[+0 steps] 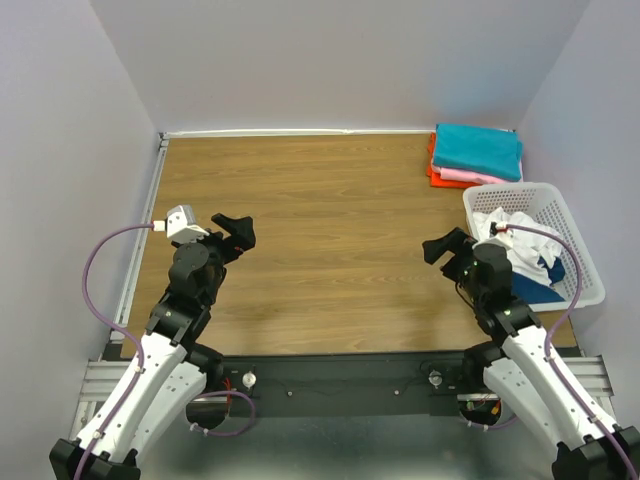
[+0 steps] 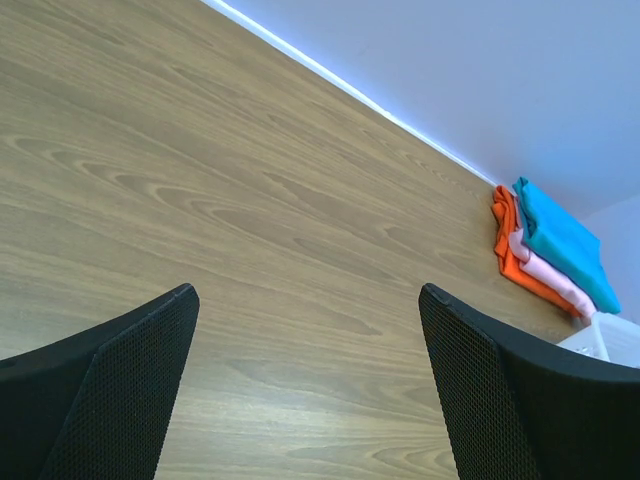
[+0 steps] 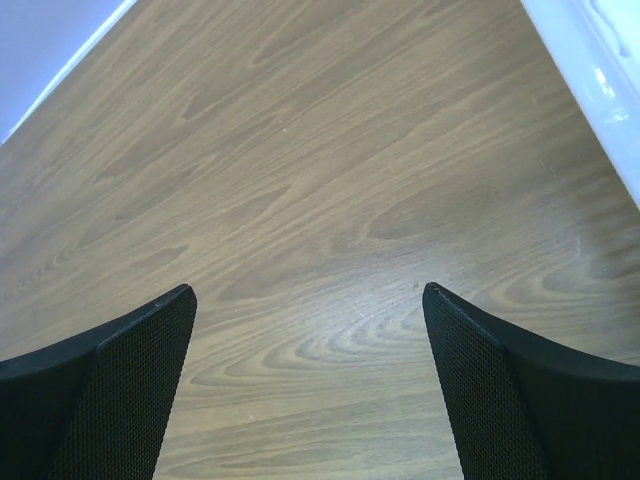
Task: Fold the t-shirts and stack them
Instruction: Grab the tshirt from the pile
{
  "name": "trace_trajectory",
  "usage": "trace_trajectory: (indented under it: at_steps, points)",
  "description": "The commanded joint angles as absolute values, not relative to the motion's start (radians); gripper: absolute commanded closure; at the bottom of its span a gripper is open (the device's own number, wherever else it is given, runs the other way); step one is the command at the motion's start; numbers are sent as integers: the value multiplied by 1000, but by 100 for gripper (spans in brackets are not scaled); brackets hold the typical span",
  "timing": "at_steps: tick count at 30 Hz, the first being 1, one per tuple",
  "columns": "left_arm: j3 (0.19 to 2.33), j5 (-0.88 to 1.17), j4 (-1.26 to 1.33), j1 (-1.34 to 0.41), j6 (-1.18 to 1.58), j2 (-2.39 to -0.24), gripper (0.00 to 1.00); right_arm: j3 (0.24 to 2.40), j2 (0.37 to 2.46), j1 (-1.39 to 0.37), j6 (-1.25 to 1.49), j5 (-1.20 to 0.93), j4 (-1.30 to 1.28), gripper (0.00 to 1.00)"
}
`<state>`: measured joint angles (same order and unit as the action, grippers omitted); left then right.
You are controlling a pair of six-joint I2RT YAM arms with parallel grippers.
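Folded t-shirts are stacked at the table's back right corner: a teal one (image 1: 479, 150) on top, a pink one (image 1: 470, 177) under it and an orange one (image 1: 440, 172) at the bottom. The left wrist view shows the same stack (image 2: 545, 250) far off. A crumpled white t-shirt (image 1: 512, 238) and a dark blue one (image 1: 549, 270) lie in the basket. My left gripper (image 1: 236, 232) hovers open over the table's left side, nothing between its fingers (image 2: 110, 400). Just left of the basket my right gripper (image 1: 447, 246) also stands open and empty.
A white lattice laundry basket (image 1: 580, 262) stands at the right edge, its rim (image 3: 600, 80) showing in the right wrist view. Grey walls close the table on three sides. A metal rail (image 1: 140, 250) runs along the left edge.
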<state>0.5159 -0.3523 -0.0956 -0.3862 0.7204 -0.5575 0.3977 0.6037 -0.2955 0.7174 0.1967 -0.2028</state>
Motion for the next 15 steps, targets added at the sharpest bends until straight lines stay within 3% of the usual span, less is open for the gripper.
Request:
trace_trajectory:
  at_steps: [1, 6, 11, 15]
  points:
    - [506, -373, -84, -382, 726, -558, 2, 455, 617, -302, 727, 282, -192, 0]
    - [482, -380, -40, -382, 724, -578, 2, 599, 756, -302, 657, 287, -98, 0]
    - [492, -400, -49, -382, 716, -595, 2, 814, 1000, -287, 536, 445, -109, 0]
    - [492, -419, -72, -382, 719, -585, 2, 960, 1125, -95, 538, 358, -188, 0]
